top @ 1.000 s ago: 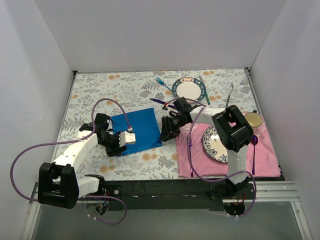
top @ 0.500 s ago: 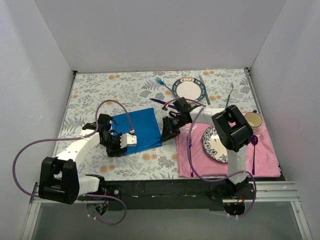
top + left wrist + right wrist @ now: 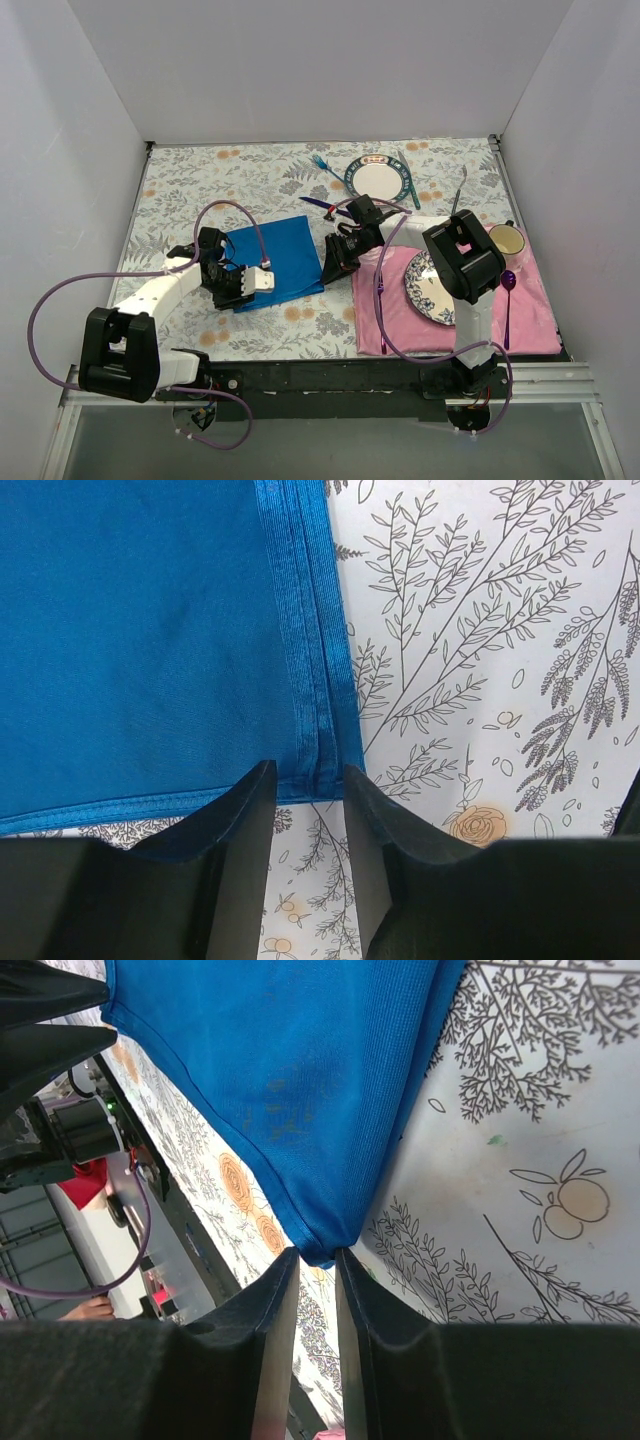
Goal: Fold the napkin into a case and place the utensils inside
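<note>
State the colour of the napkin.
The napkin is plain royal blue, clearest in left wrist view.

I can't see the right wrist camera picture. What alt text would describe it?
The right gripper has its two black fingers pinching one corner of a bright blue napkin. The napkin lies flat on a white tablecloth printed with flowers and branches.

No legible text, label, brand mark, number or sign is visible in any of the three views. The tablecloth (image 3: 200,175) carries only a printed floral and leaf pattern. The napkin (image 3: 280,255) is plain blue cloth with a stitched hem.
</note>
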